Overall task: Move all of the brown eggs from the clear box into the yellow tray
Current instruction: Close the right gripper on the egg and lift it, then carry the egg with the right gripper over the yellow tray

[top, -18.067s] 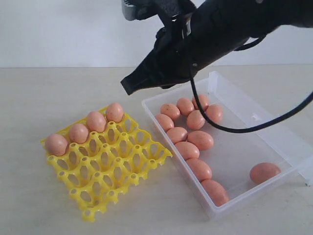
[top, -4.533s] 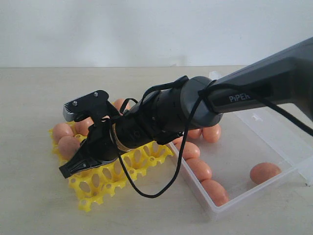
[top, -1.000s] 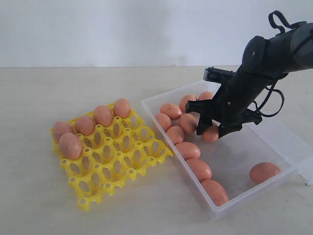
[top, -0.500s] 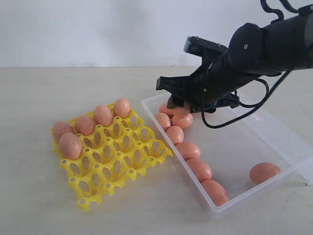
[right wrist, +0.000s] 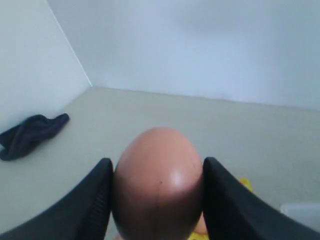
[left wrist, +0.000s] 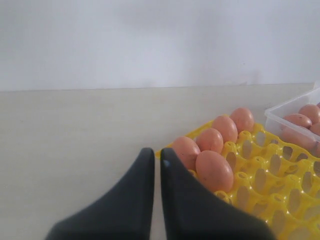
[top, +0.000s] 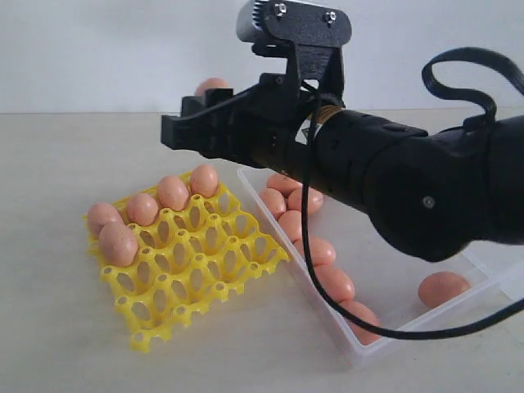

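Orange-brown oval egg (right wrist: 158,192) clamped in right gripper (right wrist: 156,167), faint speck.

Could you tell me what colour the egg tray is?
The tray is bright yellow; clearest in exterior view.

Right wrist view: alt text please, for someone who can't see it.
A brown egg fills the foreground, clamped between the right gripper's black fingers. Beyond it are a beige table, a dark cloth lying on it, and white walls.

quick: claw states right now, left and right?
Left claw: closed, nothing in it.
Right claw: closed on a brown egg, held up in the air.
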Tool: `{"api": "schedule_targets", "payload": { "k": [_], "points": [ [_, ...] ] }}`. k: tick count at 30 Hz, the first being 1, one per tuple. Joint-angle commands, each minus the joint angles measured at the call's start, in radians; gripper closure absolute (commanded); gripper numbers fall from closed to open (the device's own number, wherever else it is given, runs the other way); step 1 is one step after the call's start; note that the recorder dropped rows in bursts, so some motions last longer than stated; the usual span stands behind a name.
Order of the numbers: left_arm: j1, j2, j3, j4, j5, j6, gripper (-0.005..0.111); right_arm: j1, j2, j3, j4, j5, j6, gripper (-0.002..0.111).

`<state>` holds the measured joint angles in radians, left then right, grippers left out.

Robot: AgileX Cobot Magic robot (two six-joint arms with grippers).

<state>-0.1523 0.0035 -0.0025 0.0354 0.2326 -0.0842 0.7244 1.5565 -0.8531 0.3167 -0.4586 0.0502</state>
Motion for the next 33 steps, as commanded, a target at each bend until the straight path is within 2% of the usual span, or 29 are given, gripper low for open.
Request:
{"api": "schedule_targets", "payload": {
  "k": [1, 6, 11, 14, 20, 28, 33],
  "points": [
    [0.002, -0.003, 0.003, -0.001, -0.007, -0.002, 0.103, 0.029, -0.008, 0.004, -0.075, -0.141, -0.015, 0.108],
    [0.002, -0.003, 0.003, -0.001, -0.007, -0.002, 0.103, 0.029, -0.008, 0.004, -0.18, -0.233, -0.012, 0.108],
    [0.002, -0.003, 0.003, -0.001, -0.007, -0.002, 0.103, 0.029, -0.008, 0.004, -0.435, -0.304, -0.007, 0.108],
    [0.002, -0.003, 0.003, -0.001, -0.007, -0.002, 0.103, 0.029, -0.008, 0.004, -0.527, -0.312, 0.067, 0.108],
    [0.002, -0.003, 0.003, -0.001, -0.007, -0.002, 0.103, 0.029, -0.008, 0.004, -0.565, -0.312, 0.261, 0.108],
    [0.002, -0.003, 0.003, -0.001, -0.007, -0.002, 0.103, 0.029, -0.008, 0.004, -0.562, -0.287, 0.261, 0.108],
    [0.002, -0.003, 0.003, -0.001, -0.007, -0.002, 0.103, 0.027, -0.006, 0.004, -0.521, -0.156, 0.179, 0.108]
  ]
}}
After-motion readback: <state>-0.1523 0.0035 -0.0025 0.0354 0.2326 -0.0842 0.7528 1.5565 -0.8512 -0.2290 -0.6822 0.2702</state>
